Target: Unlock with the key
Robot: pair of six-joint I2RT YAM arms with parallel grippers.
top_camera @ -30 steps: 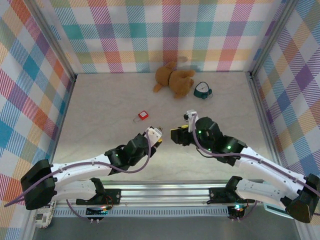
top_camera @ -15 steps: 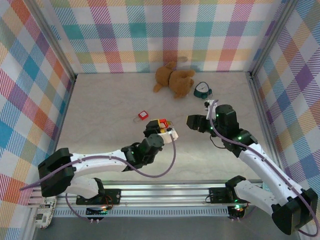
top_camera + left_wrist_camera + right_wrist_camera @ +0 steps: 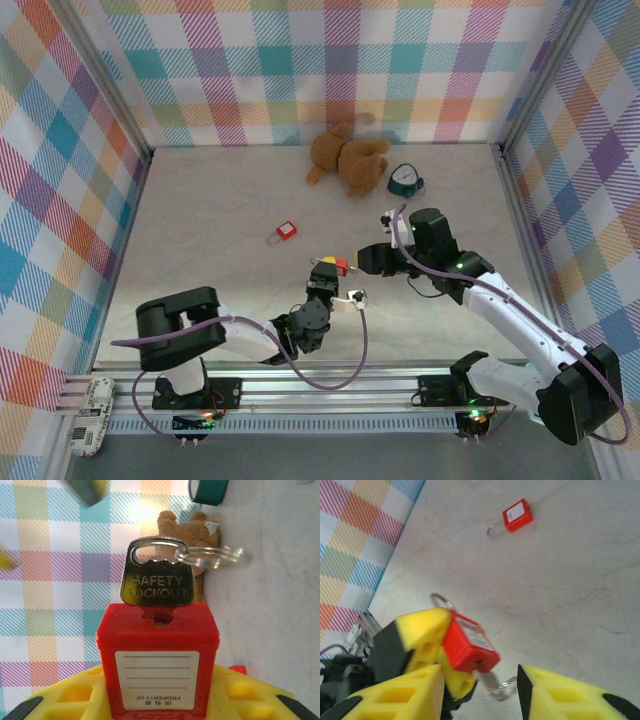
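Observation:
In the left wrist view my left gripper (image 3: 157, 697) is shut on a red padlock (image 3: 157, 630), its yellow fingers (image 3: 65, 697) on either side of the body. The key (image 3: 156, 582), stamped SAFETY LOCKOUT, sticks out of the padlock's keyhole with a wire ring (image 3: 212, 556) on its head. In the right wrist view my right gripper (image 3: 480, 680) stands open. The key (image 3: 490, 682) and ring hang between its yellow fingers (image 3: 400, 695), below the held padlock (image 3: 467, 642). From above, the left gripper (image 3: 330, 268) and right gripper (image 3: 368, 258) meet at mid-table.
A second red padlock (image 3: 287, 231) lies on the table left of the grippers and is also in the right wrist view, padlock (image 3: 517, 516). A brown teddy bear (image 3: 348, 158) and a teal object (image 3: 405, 180) sit at the back. Checkered walls surround the table.
The left gripper carried the padlock to the right while turning it. The right gripper pulled back, then came in toward the key, and its jaws narrowed a little.

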